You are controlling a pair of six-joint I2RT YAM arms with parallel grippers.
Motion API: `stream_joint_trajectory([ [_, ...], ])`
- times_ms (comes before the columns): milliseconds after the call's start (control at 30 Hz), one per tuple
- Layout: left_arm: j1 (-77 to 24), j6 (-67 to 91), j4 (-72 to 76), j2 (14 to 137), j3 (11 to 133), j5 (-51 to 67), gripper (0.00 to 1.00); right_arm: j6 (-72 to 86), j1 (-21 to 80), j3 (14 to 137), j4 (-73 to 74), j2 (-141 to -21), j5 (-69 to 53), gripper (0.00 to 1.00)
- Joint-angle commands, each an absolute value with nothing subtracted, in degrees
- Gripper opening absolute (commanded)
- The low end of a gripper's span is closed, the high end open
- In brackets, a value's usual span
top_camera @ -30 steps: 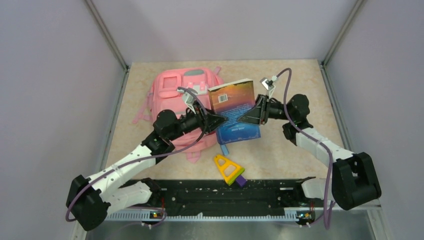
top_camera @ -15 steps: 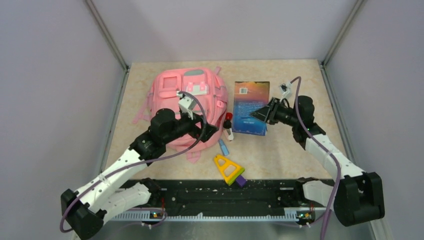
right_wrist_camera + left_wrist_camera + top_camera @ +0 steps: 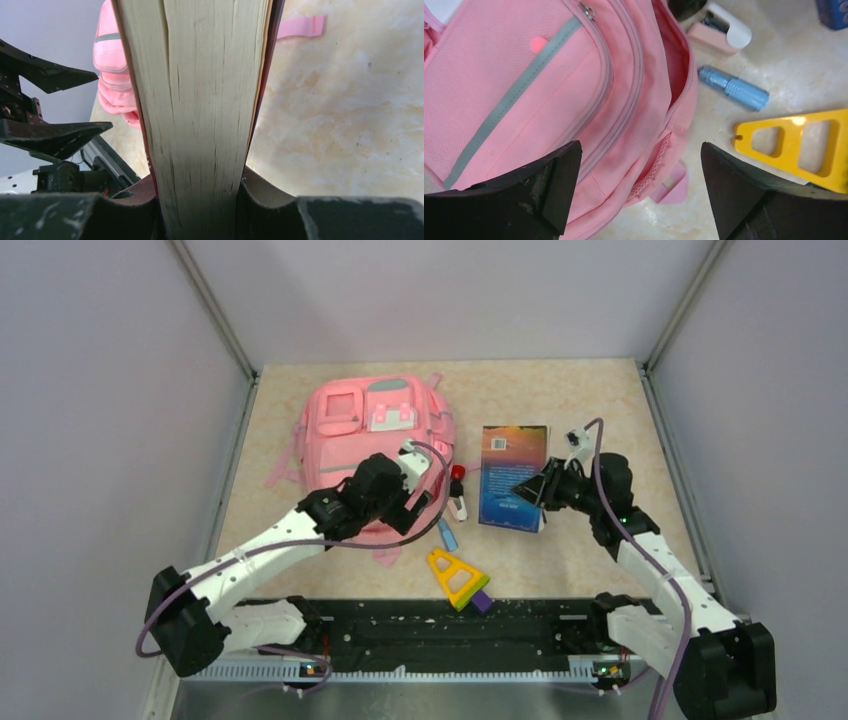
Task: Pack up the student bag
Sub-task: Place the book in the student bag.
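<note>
Found the student bag [image 3: 345, 435] flat on the table [image 3: 600, 400], front face up, at about ten o'clock from the table's middle. Noted its long axis running twelve to six o'clock, white-pink patches toward twelve, a small pink loop [image 3: 386, 555] toward six. Saw a compartment gaping along its three o'clock edge. Caught the left gripper [image 3: 420, 502] over the bag's five o'clock corner, jaws wide apart, holding nothing. Spotted, just beside the bag at three o'clock, a pink-and-white stapler [image 3: 720, 33] and a blue pen [image 3: 734, 90], with a yellow triangle ruler [image 3: 457, 577] toward six. Found a blue book [image 3: 510, 470] right of those, long axis also twelve to six. Saw the right gripper [image 3: 535, 490] clamped on its page edge at four o'clock; could not tell whether the book rested on the table.
</note>
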State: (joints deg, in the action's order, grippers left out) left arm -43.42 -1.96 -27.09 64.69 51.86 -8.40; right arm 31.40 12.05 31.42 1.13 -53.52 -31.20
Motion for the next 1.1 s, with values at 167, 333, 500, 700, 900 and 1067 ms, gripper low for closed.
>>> stream_joint_trajectory([
  [167,-46.2,-5.9,-32.7,72.6,52.1,-27.8,0.95,33.8,11.6,30.1,-9.7,-49.2,-34.9,0.0],
  [333,-47.0,-4.4,-33.4,76.1,52.5,-30.9,0.96,33.8,11.6,29.9,-9.6,-49.2,-35.5,0.0],
  [500,-47.6,-3.1,-33.3,77.7,53.0,-38.7,0.83,33.8,11.5,30.1,-9.9,-49.5,-36.1,0.0],
  [700,-47.9,-2.2,-31.9,75.6,53.2,-44.1,0.75,34.0,11.6,30.1,-9.8,-50.2,-37.0,0.0],
  [900,-47.9,-2.8,-29.9,74.1,52.5,-45.9,0.33,34.8,11.6,30.1,-10.1,-50.9,-38.2,0.0],
  [1067,-47.9,-2.3,-28.5,72.0,55.8,-46.4,0.0,40.7,11.6,29.0,-13.8,-51.2,-41.7,0.0],
])
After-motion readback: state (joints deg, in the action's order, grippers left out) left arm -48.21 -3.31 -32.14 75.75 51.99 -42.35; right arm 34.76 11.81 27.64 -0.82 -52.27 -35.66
